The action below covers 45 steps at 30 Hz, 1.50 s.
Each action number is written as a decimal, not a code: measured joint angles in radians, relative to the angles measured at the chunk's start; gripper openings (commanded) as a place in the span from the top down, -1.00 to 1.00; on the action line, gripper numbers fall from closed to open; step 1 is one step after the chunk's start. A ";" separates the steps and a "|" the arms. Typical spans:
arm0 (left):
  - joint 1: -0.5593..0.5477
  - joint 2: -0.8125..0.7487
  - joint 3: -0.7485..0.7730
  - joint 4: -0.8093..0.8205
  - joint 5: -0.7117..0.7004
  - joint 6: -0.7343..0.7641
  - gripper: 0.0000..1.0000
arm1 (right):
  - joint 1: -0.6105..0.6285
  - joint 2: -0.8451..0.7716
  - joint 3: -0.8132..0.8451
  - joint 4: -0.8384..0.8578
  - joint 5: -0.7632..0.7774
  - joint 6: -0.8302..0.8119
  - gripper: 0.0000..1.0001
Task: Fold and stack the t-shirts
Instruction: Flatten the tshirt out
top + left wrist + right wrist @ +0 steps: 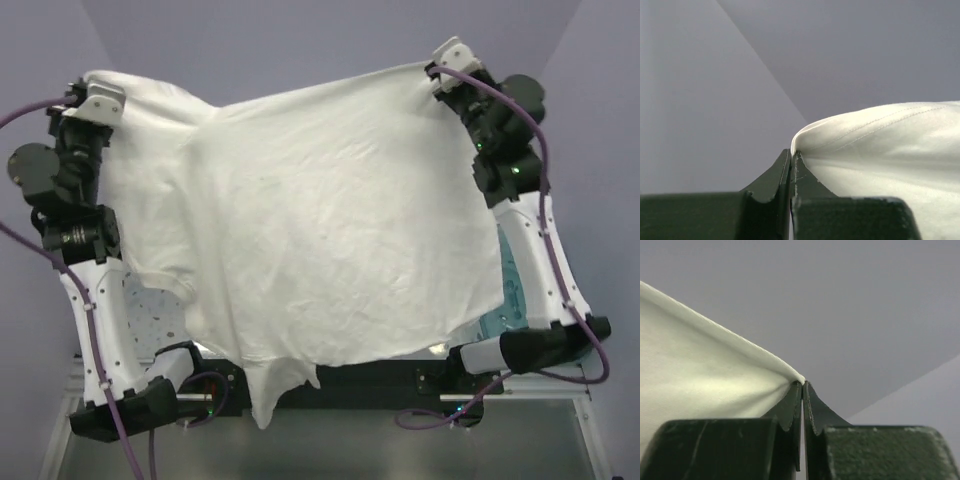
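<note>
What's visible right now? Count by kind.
T-shirts: 1, the white t-shirt, held up and spread out
Hands: 2, left hand and right hand, each shut on a corner of it
Bins: 1, the teal bin, mostly hidden behind the cloth
Total: 4

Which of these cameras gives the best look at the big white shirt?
The top external view: it shows nearly the whole white t-shirt hanging spread between the left tool and right tool. Each wrist view shows only a pinched corner of cloth.
</note>
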 measured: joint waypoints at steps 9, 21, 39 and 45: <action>-0.139 0.279 -0.374 -0.229 0.082 0.036 1.00 | 0.002 0.370 -0.280 -0.043 -0.080 -0.043 1.00; -0.180 1.052 0.045 -0.275 -0.016 -0.019 1.00 | 0.043 0.913 -0.034 0.012 -0.027 -0.133 1.00; -0.184 1.419 0.528 -0.316 -0.132 -0.077 -0.19 | 0.059 1.247 0.421 0.095 0.213 -0.185 -0.60; -0.184 1.369 0.602 -0.370 -0.122 -0.102 -0.23 | 0.060 1.220 0.452 0.031 0.266 -0.163 -0.74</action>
